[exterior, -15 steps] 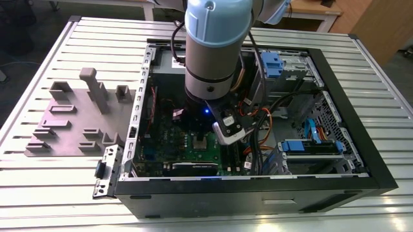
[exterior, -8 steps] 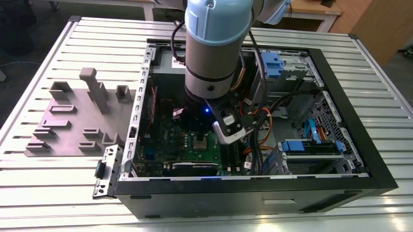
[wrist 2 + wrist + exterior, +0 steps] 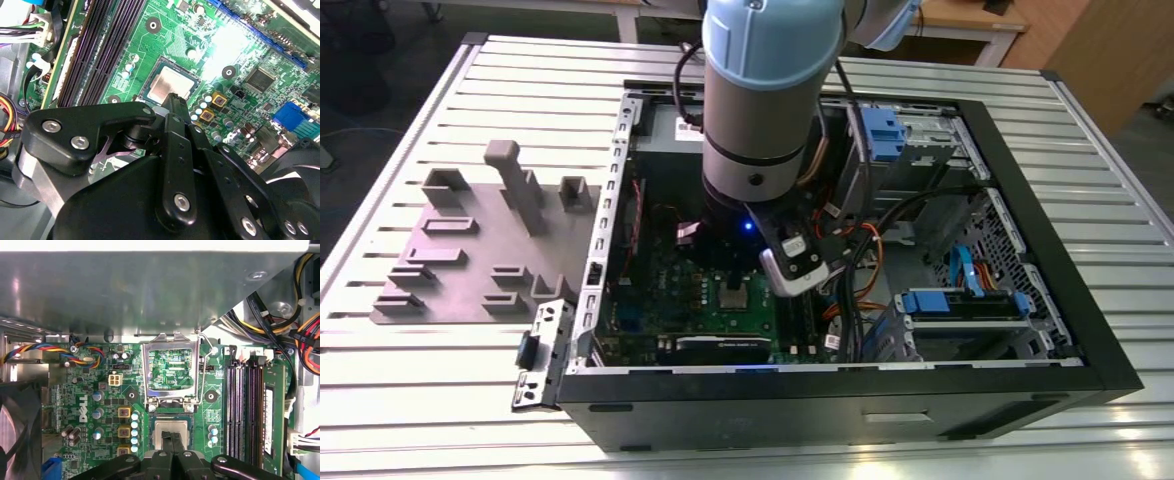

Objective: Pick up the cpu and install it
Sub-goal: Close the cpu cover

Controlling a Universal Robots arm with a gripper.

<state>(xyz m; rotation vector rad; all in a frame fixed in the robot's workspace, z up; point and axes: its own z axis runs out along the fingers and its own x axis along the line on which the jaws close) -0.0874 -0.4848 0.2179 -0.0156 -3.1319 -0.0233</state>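
On the slotted metal table (image 3: pixel 400 400) a black computer case (image 3: pixel 854 415) lies open on its side. The pale blue arm (image 3: pixel 767 90) reaches straight down into it, over the green motherboard (image 3: pixel 100 390). In the exterior view a grey fixture tray (image 3: pixel 467 250) sits at nine o'clock from the case. Down on the board the silver socket frame (image 3: pixel 170 371) stands tipped up on its hinge, with circuitry showing through its window. Just beside that hinge the cpu (image 3: pixel 171 426) lies flat in the socket. It is a small square with a dull silvery top inside a dark border, and in the second wrist view the cpu (image 3: pixel 169 84) looks pale silver under the lamp. In the exterior view the arm's wrist covers the working end, and the socket area at six o'clock from it is too small to read. A sheet-metal wall of the case blocks part of the board in the first wrist view, and the black fingers cover a small part of the chip. The gripper (image 3: pixel 172 439) has its fingers drawn together, with only a thin seam between them and nothing held. Its tips sit directly over the chip's top, and from here I cannot tell whether they touch it or are just above.
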